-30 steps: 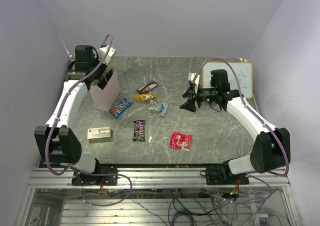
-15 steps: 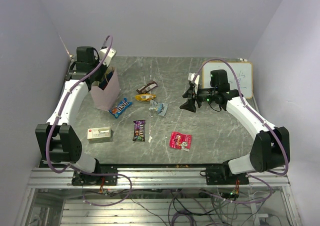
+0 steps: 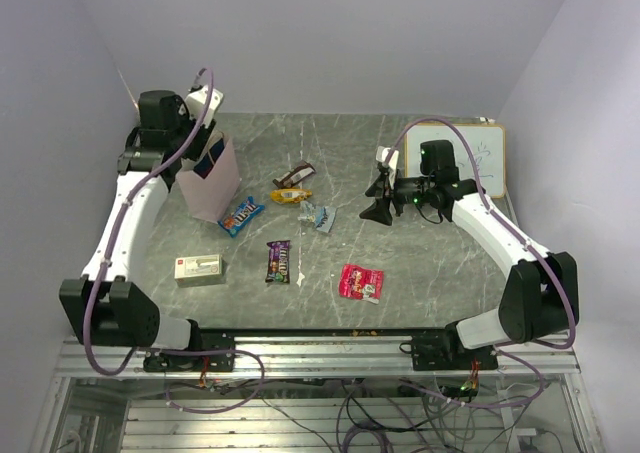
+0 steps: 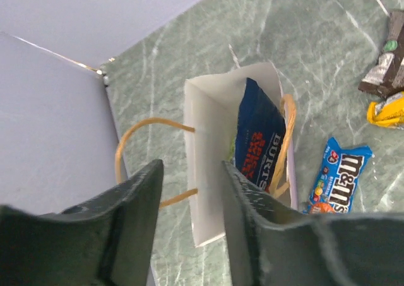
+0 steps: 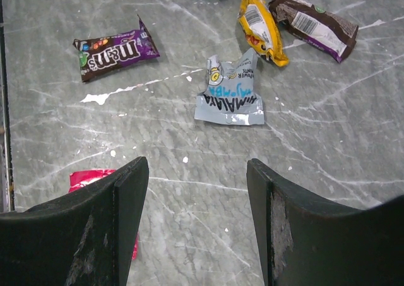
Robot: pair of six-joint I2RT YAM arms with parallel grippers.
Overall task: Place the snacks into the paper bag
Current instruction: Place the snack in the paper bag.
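The pale pinkish paper bag (image 3: pixel 215 185) stands upright at the far left. In the left wrist view the bag (image 4: pixel 211 141) is open, with a dark blue packet (image 4: pixel 257 134) inside. My left gripper (image 3: pixel 197 145) hovers above the bag's mouth, open and empty (image 4: pixel 192 235). On the table lie a blue packet (image 3: pixel 241 215), a brown bar (image 3: pixel 294 177), a yellow packet (image 3: pixel 291 196), a silver packet (image 3: pixel 323 216), a purple-brown packet (image 3: pixel 279 261) and a red-pink packet (image 3: pixel 361 281). My right gripper (image 3: pixel 378 201) is open and empty (image 5: pixel 197 223), a little short of the silver packet (image 5: pixel 229 96).
A pale beige box (image 3: pixel 197 268) lies at the front left. A white framed whiteboard (image 3: pixel 470 158) lies at the back right behind the right arm. The bag's tan handles (image 4: pixel 142 147) stick out sideways. Walls close in on the left, back and right.
My left arm has risen a little, still above the bag's mouth. The right arm and the snacks on the table have not moved.
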